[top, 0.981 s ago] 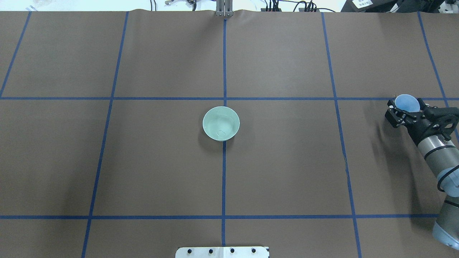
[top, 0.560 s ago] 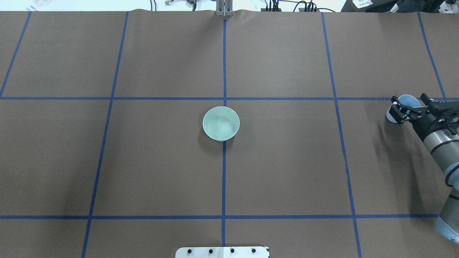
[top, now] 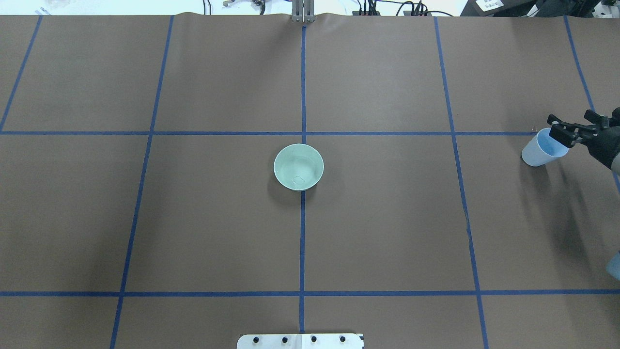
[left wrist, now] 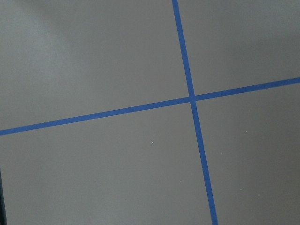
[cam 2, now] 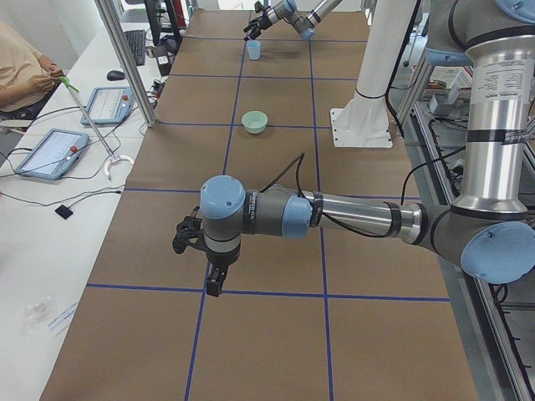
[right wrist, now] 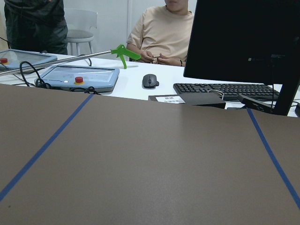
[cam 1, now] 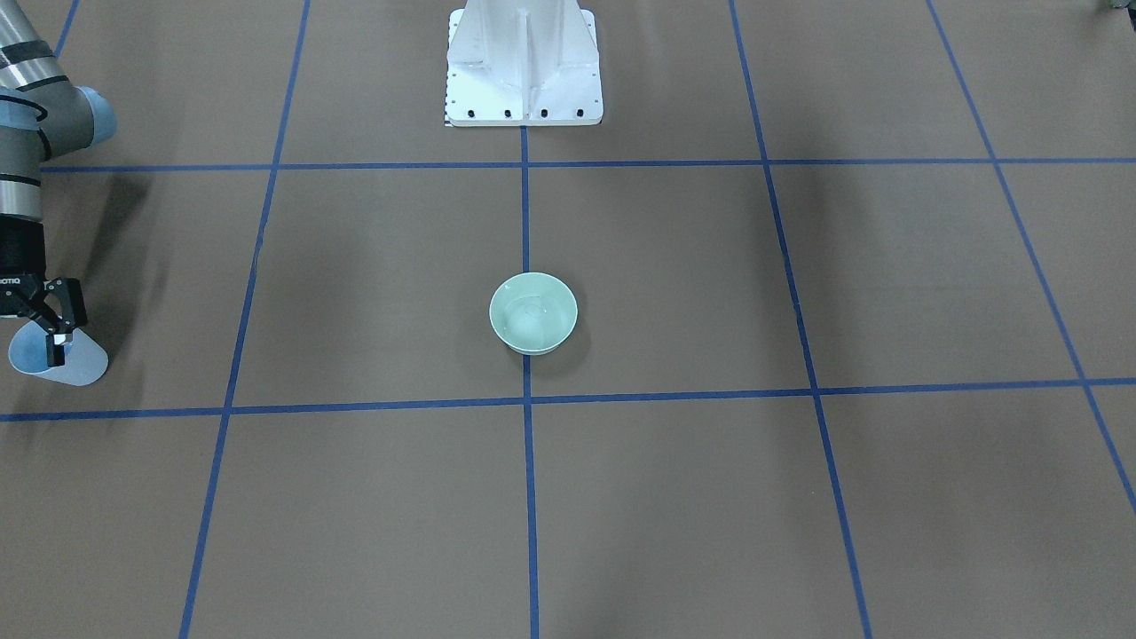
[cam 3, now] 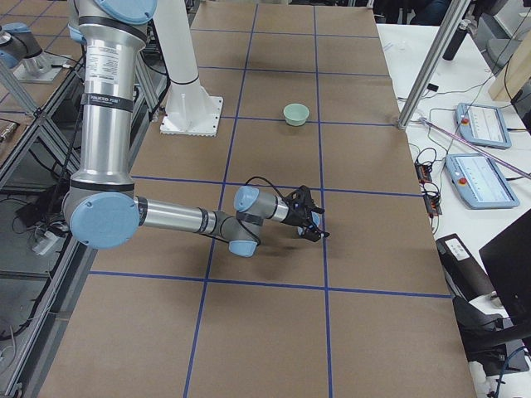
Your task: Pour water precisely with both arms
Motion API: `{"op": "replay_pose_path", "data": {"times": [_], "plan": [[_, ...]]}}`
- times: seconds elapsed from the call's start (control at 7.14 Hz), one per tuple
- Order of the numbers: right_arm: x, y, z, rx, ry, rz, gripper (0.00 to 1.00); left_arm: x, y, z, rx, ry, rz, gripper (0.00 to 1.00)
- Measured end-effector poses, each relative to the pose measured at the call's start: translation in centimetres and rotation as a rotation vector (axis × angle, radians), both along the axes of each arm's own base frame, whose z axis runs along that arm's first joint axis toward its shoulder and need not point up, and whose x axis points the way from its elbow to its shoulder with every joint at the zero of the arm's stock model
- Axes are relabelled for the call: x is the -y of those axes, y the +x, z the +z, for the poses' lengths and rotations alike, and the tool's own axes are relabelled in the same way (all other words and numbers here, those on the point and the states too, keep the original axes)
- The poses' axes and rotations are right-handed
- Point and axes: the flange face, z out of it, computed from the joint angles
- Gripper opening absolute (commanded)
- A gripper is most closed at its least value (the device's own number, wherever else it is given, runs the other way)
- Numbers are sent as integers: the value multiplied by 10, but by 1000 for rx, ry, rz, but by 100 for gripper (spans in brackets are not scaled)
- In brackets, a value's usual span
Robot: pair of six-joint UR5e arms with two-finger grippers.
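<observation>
Pale-blue cup [top: 536, 154] stands upright near the right edge of the bench [top: 193, 218], well apart from the green bowl [top: 298, 166] at the centre of the taped grid. Right arm [cam 3: 166, 217] lies low along that edge. Right claw [top: 563, 131] is at the cup's rim, jaws spread, one fingertip overlapping the rim in the overhead view; nothing gripped as far as I can make out. Left arm [cam 2: 351, 217] stretches high over the bench's left end. Left claw [cam 2: 199, 255] shows only from the side camera, and it is open. Bowl seems to hold a little clear water. Judgement: pour done, cup parked, release in hand. Next move calls for a straight lift clear of the rim, since a light cup tips at a nudge.
</observation>
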Motion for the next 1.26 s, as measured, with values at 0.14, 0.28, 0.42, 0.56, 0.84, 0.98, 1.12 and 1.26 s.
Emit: {"op": "replay_pose_path", "data": {"times": [0.14,0.28,0.42,0.56,0.84,0.98,1.12,1.26], "plan": [[13,26,-2,14,-32,-68,100,12,0,-16,2,33,1,100],[26,55,-5,24,-66,-134,100,27,1,-36,-7,72,6,100],[37,82,-7,30,-113,-197,100,40,5,-56,-30,108,16,100],[46,107,-4,18,-176,-263,100,53,13,-76,-63,130,19,100],[61,154,1,-56,-277,-382,100,75,48,-127,-151,88,-42,100],[67,176,2,-87,-311,-439,100,83,75,-152,-190,54,-77,100],[72,195,3,-122,-330,-498,100,86,107,-170,-221,54,-87,100],[78,213,3,-154,-347,-547,100,86,147,-183,-253,81,-65,100]]}}
